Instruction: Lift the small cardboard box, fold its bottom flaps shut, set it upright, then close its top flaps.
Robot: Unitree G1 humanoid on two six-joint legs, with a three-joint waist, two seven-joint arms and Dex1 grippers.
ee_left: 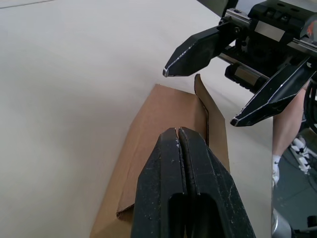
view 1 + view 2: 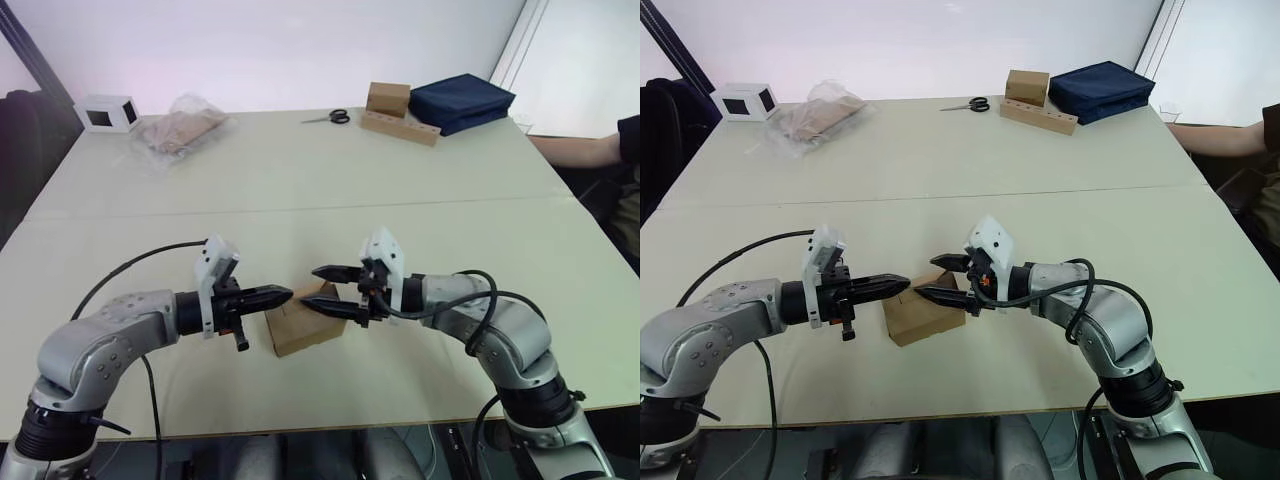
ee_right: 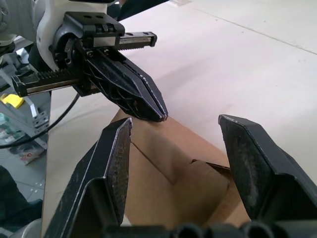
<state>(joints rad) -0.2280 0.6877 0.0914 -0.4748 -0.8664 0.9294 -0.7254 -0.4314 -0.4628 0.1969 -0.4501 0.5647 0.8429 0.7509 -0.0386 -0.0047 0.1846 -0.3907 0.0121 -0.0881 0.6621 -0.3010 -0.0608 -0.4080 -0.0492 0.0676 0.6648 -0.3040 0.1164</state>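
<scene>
Between the two grippers, near the front edge of the table, lies the small cardboard box, flat on its long side on the tabletop. Left gripper: fingers pressed together with no gap between them, tips pointing at the right gripper and hovering over the upper face of the box at its near-left end; the left wrist view shows the closed fingers lying along the box's length, nothing held between them. Right gripper: fingers about half open, one tip above the box's far end, the other just over its upper face; the right wrist view shows both fingers straddling the box end without visible contact. Tips of the two grippers sit just apart from each other, nearly nose to nose above the box.

Box state: one end flap stands up slightly at the end below the right gripper's spread fingers; a tapered flap edge and a slit show there in the right wrist view. Whether the other end is shut, cannot tell.

Well beyond both grippers, at the far side of the table: scissors, a brown cube with a hole-dotted cardboard slab, a dark blue bag, a clear plastic bag, a white cube with a dark window. A person's arm rests at the table's far right edge.
</scene>
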